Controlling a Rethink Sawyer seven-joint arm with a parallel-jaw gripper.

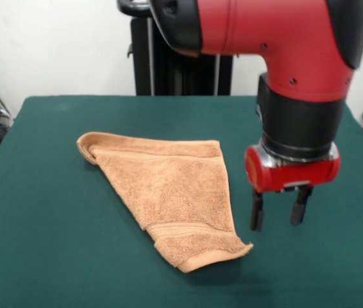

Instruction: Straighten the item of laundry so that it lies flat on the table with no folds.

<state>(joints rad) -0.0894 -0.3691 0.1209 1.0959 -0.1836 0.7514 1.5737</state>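
Hovering open pincer (278,213) just beside folded towel (168,192), green table (40,244)

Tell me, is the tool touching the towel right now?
Apart. The front view shows the tool open and empty, beside the towel, with bare green table between them.

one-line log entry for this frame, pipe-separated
gripper: open, empty, hanging beside towel | towel: folded into a triangle, not flat | table: green | contact: none
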